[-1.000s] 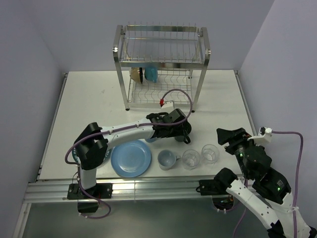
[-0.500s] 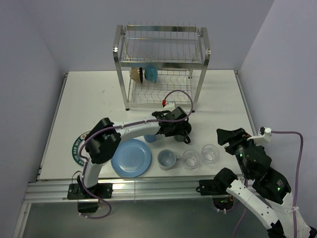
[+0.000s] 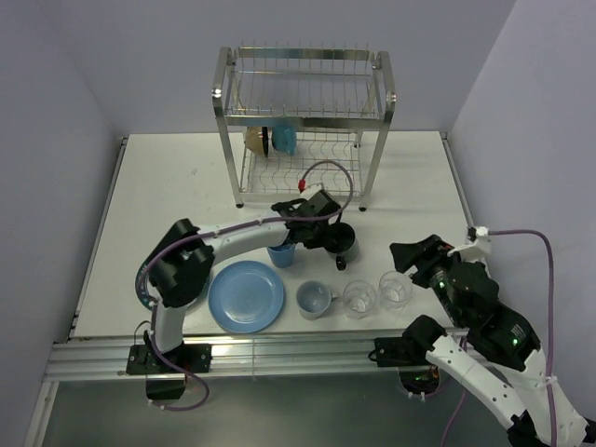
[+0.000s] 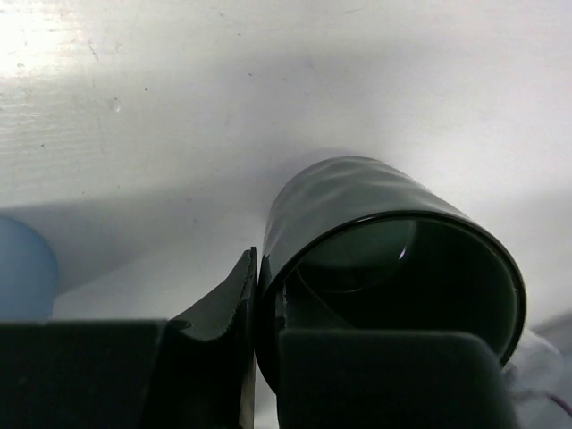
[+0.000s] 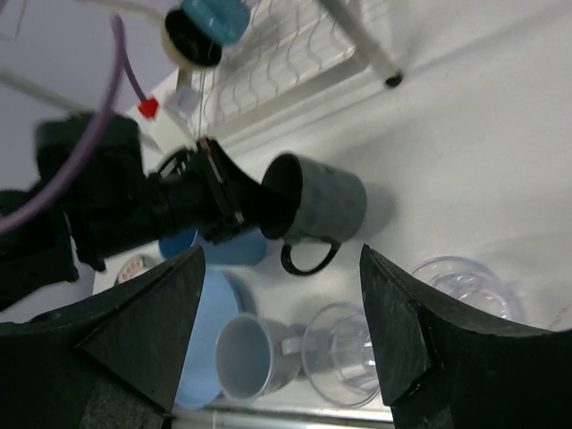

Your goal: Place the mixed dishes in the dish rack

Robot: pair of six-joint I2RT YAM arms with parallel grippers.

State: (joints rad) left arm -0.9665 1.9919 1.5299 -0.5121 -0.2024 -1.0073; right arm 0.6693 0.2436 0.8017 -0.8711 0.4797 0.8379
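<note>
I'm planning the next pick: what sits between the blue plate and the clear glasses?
The pale blue mug stands there, between the blue plate and the nearer clear glass; the top external view shows it.

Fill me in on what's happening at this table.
The left gripper has the dark mug by its rim, one finger inside and one outside, standing upright in front of the dish rack. The right gripper is open and holds nothing, near the two clear glasses. The blue plate, blue tumbler and pale blue mug wait on the table. A cream cup and a blue piece already sit in the rack's lower tier.
</note>
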